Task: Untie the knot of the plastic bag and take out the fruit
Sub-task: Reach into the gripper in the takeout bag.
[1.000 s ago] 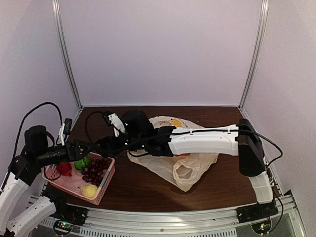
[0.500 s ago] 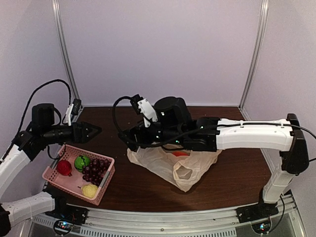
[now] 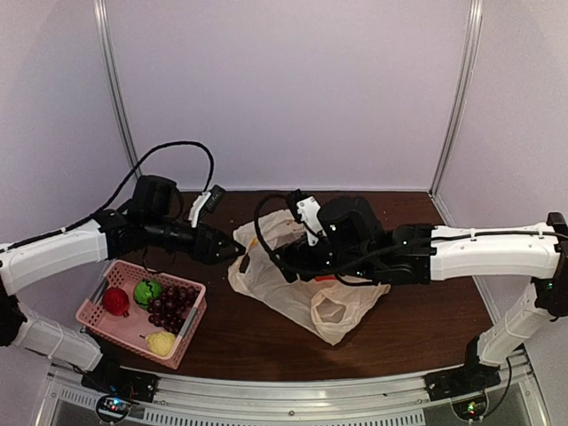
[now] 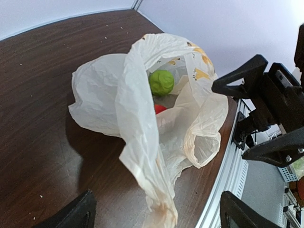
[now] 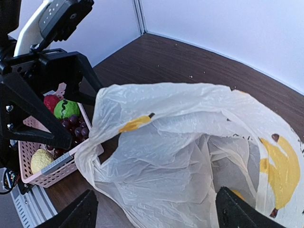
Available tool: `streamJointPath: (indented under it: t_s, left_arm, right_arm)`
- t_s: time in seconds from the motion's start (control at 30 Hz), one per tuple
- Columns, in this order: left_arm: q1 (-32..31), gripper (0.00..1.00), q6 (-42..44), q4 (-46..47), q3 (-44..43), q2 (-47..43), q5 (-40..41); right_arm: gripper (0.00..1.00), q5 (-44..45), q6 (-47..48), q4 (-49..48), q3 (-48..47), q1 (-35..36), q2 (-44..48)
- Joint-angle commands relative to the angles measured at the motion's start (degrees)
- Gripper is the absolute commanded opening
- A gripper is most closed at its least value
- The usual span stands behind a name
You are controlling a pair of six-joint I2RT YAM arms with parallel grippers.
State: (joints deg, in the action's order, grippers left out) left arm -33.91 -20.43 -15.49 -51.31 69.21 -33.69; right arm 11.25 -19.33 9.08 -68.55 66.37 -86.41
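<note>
- Nearest, at the left of the tabletop: pink basket holding yellow pear, grape bunch, striped green ball and red fruit.
- Mid-tabletop: plastic bag, mouth gaping. Only the left wrist view shows a green fruit and a red piece inside.
- At the bag's left rim: left tool; over the bag's middle: right tool, each released, fingers spread wide, gripping nothing.

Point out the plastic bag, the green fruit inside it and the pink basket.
plastic bag (image 4: pixel 99 95): left wrist view, crinkled left lobe.
green fruit (image 4: pixel 161 82): left wrist view, its rounded middle.
pink basket (image 3: pixel 124 335): top external view, its near wall.
</note>
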Motion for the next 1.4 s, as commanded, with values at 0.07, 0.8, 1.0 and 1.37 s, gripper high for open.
streamJointPath:
  t_s: [0.07,0.8,1.0,1.37]
  left_arm:
    - [-1.78,0.92,-0.06,8.7,-4.39,8.47,1.06]
    - [-6.99,0.0,-7.42,17.24,-3.36,6.2,1.53]
    - [-7.39,0.0,-6.64,16.79,-1.31,3.67,-0.89]
    - [-7.39,0.0,-3.88,12.77,6.1,-3.75,0.66]
  right_arm:
    - [0.81,5.32,-2.54,3.44,3.18,0.25,0.37]
    - [0.53,10.7,5.82,5.38,6.56,0.1,-8.98]
    - [0.5,15.25,1.93,12.63,5.72,-3.16,-13.76]
    - [0.63,18.84,-5.45,18.11,14.07,-7.54,-6.94]
